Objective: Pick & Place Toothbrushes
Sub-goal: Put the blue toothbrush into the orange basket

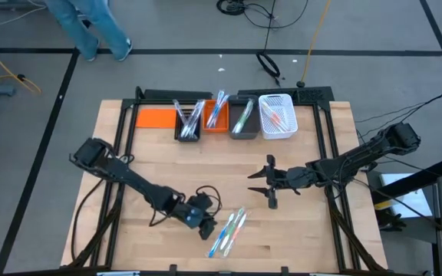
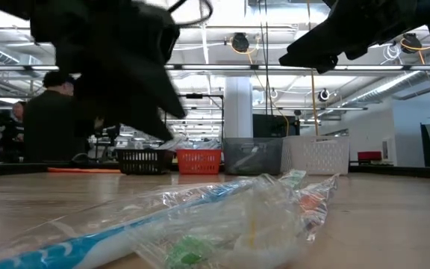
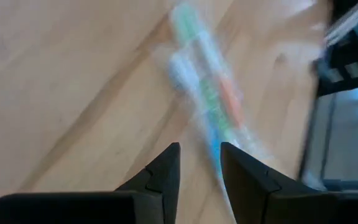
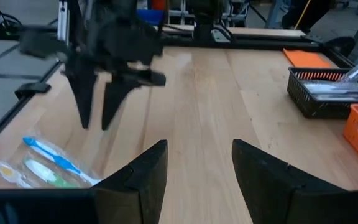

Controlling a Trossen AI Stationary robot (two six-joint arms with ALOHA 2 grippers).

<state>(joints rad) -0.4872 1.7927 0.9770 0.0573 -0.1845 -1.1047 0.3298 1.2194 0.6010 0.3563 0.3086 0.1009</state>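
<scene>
At the table's near-left part, the left gripper [image 1: 202, 220] hangs low over the wood with its fingers [image 3: 166, 167] parted by a narrow gap and nothing between them. Just to its right, a little way below its tips, lies a small bundle of wrapped toothbrushes [image 1: 229, 232], blue, green and white in clear film, flat on the table [image 1: 305, 238]. Farther right, well apart from that bundle, the right gripper [image 1: 261, 184] hovers over bare wood near the table's middle, its fingers [image 4: 143, 176] partly open and empty. Beyond both grippers, along the far edge, stand a black bin [image 1: 188, 125], an orange bin [image 1: 216, 119], a grey bin [image 1: 242, 120] and a white basket [image 1: 277, 117], each holding more toothbrushes. A person [image 2: 45, 118] stands in the room beyond the table.
</scene>
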